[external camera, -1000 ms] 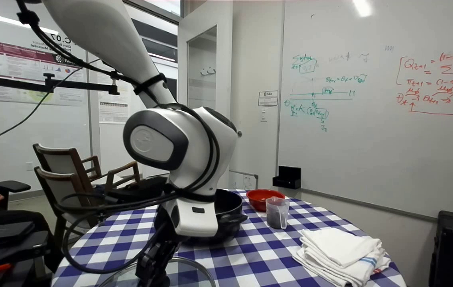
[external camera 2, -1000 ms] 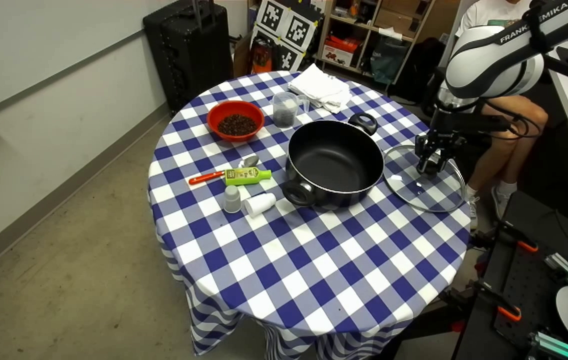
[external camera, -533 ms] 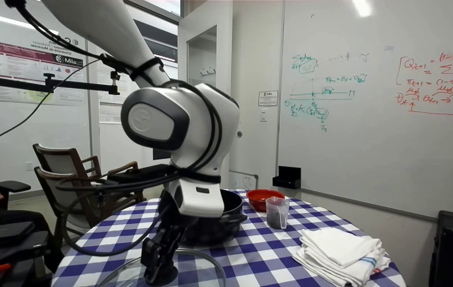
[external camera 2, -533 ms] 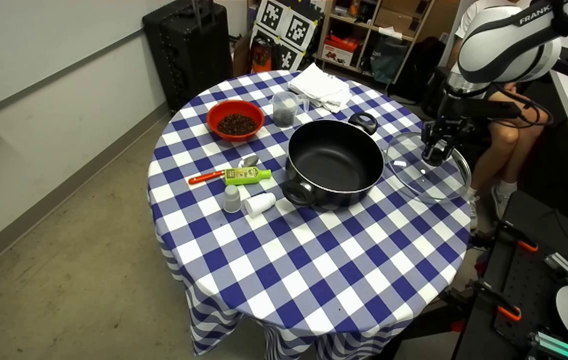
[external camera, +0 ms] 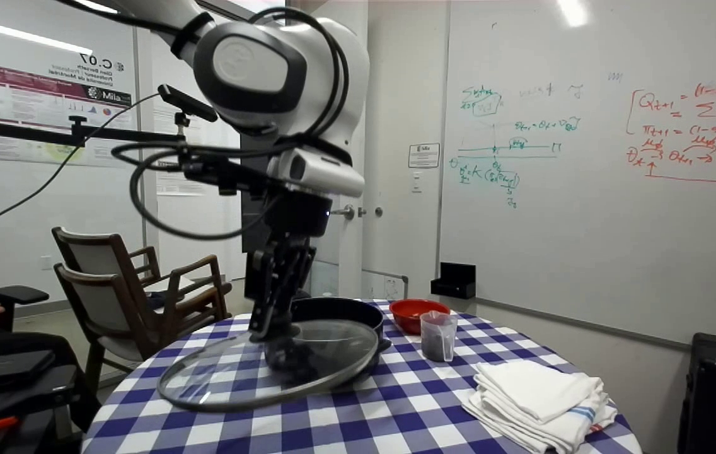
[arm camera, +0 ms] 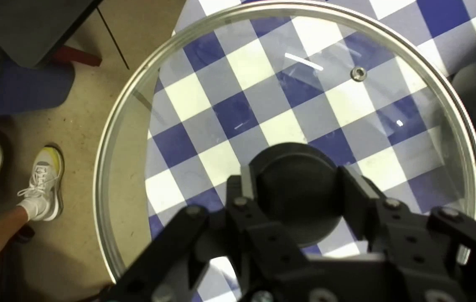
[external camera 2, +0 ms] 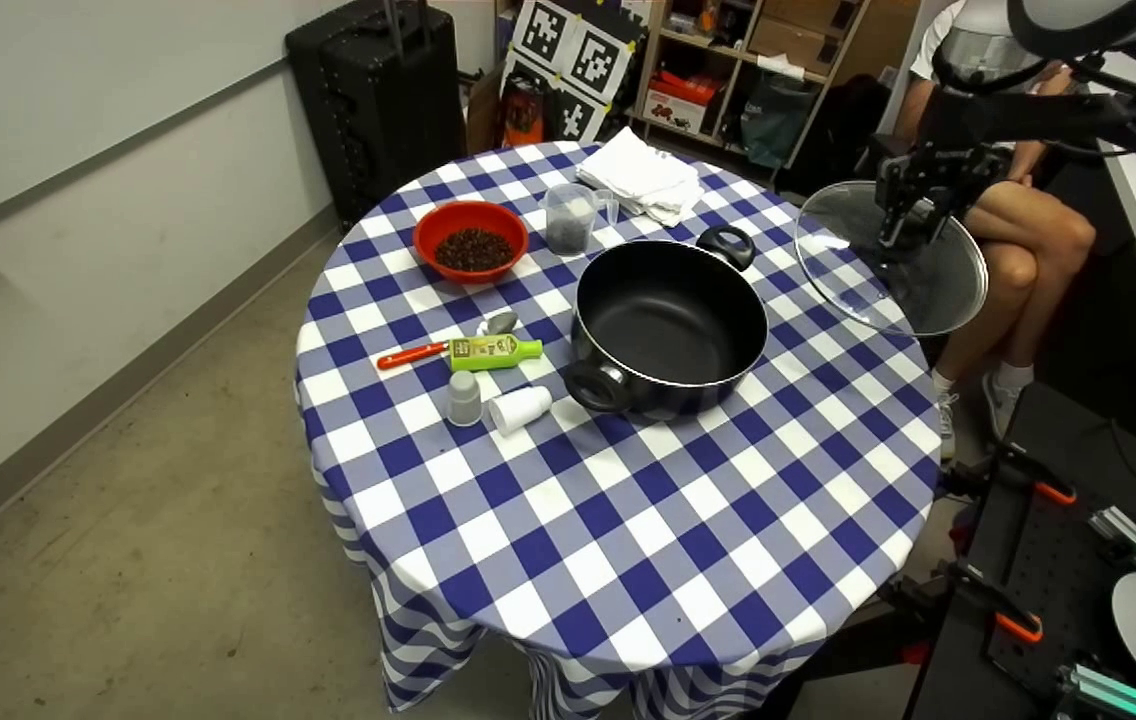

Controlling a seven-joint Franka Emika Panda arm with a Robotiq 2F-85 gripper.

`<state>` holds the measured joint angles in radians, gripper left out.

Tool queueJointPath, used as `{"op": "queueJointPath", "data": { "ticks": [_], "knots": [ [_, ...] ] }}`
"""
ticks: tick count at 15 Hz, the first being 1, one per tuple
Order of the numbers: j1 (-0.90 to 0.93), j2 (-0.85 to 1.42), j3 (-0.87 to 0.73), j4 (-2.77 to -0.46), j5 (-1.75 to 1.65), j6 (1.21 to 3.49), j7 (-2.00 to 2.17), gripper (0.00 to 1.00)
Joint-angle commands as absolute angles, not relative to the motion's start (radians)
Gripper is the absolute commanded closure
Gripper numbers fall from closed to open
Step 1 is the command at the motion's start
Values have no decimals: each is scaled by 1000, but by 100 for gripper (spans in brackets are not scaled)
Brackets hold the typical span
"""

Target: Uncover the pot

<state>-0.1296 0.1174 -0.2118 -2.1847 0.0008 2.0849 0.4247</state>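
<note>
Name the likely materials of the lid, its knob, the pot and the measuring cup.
Lid: probably glass, clear and glossy, with the tablecloth showing through; metallic shine around the edge.
Knob: black and dull, perhaps plastic.
Pot: likely metal with a dark satin coating, silvery along the top.
Measuring cup: apparently plastic, by its cloudy translucence.

Scribbled whiteboard (external camera: 585,239) — 2 wood-framed chairs (external camera: 93,302), white dr (external camera: 352,252) — tan flr (external camera 2: 178,500), shelf unit (external camera 2: 728,50).
</note>
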Motion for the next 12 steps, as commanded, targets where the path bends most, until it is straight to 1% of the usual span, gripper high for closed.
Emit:
{"op": "queueJointPath", "data": {
  "ticks": [1, 6, 12],
  "knots": [
    [-75, 27, -151, -2121, -99, 1991, 490, 75],
    [-6, 79, -43, -1969, -139, 1946, 440, 75],
    [39, 131, 6, -1907, -149, 2000, 399, 75]
  ]
}}
